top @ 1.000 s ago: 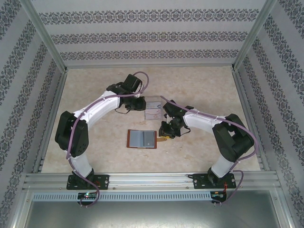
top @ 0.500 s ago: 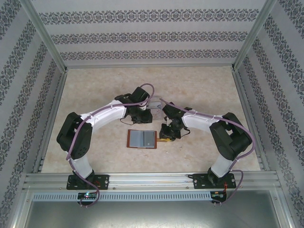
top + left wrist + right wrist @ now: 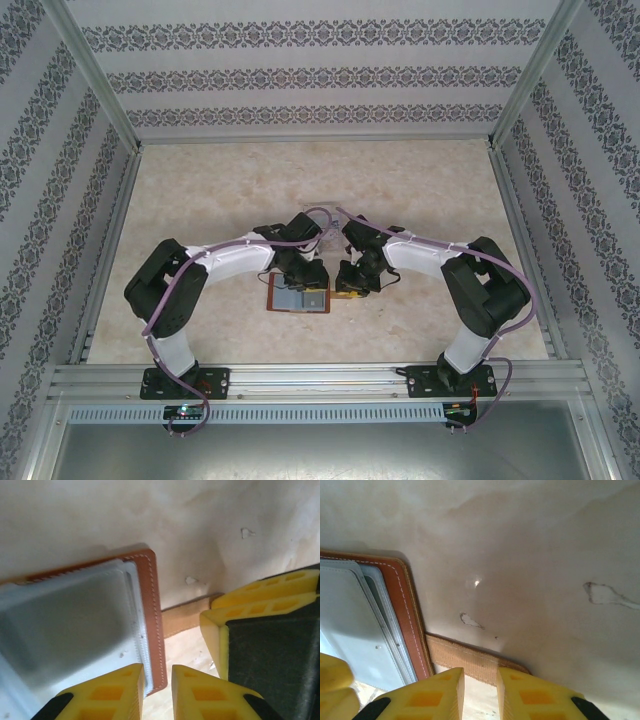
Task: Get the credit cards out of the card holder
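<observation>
Card holder (image 3: 296, 300) lies unfolded, pockets up, on the table (image 3: 200, 200) between the two arms, with its brown strap (image 3: 470, 661) sticking out to the right. The step in hand looks like going in for a card. The left gripper (image 3: 157, 690) hangs low over the wallet's right-hand stitched border, its yellow fingers parted by a narrow slot with nothing caught in it. The right gripper (image 3: 480, 692) sits just beside it, tips at the strap and likewise slightly apart and empty. Whether it presses the strap down cannot be told.

The grey-blue pockets look flat and blurred from the left wrist, so I cannot say whether a card is left inside them. If one is, the next move probably needs the left fingers to find a card edge at a pocket mouth and slide it out flat, while the right arm steadies the wallet by its strap.

No brand, label or readable writing shows on the leather, the pockets or the fingers.
</observation>
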